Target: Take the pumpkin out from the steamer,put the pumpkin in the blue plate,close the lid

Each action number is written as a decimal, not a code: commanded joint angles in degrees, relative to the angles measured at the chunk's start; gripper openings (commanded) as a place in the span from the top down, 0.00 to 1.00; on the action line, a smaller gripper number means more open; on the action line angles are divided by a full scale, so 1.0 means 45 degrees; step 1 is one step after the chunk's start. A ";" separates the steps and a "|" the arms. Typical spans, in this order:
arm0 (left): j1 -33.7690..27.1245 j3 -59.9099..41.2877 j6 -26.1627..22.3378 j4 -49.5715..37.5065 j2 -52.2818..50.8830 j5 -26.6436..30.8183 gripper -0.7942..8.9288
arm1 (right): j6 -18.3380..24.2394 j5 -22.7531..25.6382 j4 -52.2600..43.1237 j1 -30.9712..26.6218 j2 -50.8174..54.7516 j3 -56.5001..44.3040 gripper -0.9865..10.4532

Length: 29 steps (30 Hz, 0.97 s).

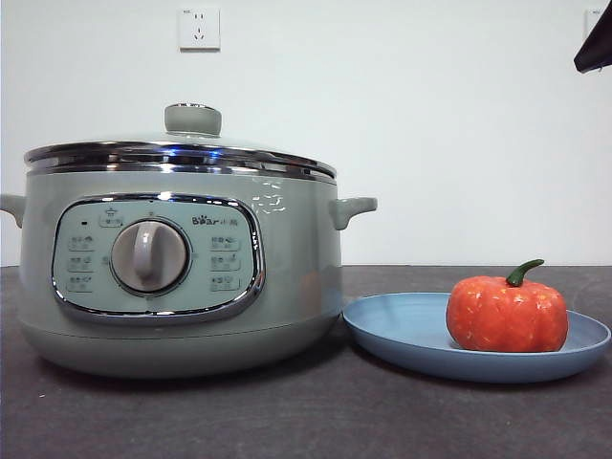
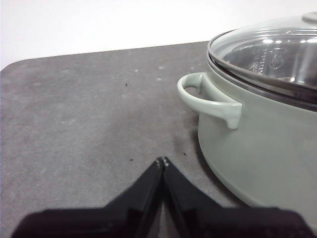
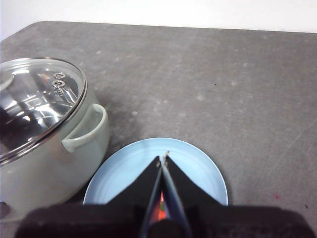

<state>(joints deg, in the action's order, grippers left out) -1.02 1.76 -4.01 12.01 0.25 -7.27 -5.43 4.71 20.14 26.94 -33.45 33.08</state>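
Observation:
The pumpkin sits upright on the blue plate, right of the steamer. The lid rests closed on the steamer, knob up. In the right wrist view, my right gripper is shut and empty above the blue plate; a sliver of the pumpkin shows between the jaws. It shows as a black tip at the top right of the front view. My left gripper is shut and empty over the table beside the steamer's side handle.
The dark grey table extends around the pot and plate. A white wall with a socket stands behind. The steamer's glass lid and handle show beside the plate in the right wrist view.

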 commanded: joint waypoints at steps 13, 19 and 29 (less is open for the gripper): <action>-0.0039 -0.0185 -0.0024 0.0019 -0.0039 -0.0068 0.92 | -0.0049 0.0029 -0.0029 0.0019 0.0029 -0.0073 0.91; -0.0039 -0.0185 -0.0024 0.0019 -0.0039 -0.0063 0.92 | 0.1345 -0.0073 -0.0204 -0.1273 0.1302 -0.0801 0.91; -0.0039 -0.0185 -0.0024 0.0019 -0.0039 -0.0068 0.92 | 0.1326 -0.2079 -0.2754 -0.4940 0.5319 -0.5547 0.91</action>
<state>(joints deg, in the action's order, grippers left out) -1.02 1.76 -4.03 12.01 0.25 -7.27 0.05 -4.51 8.95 5.13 -10.70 9.78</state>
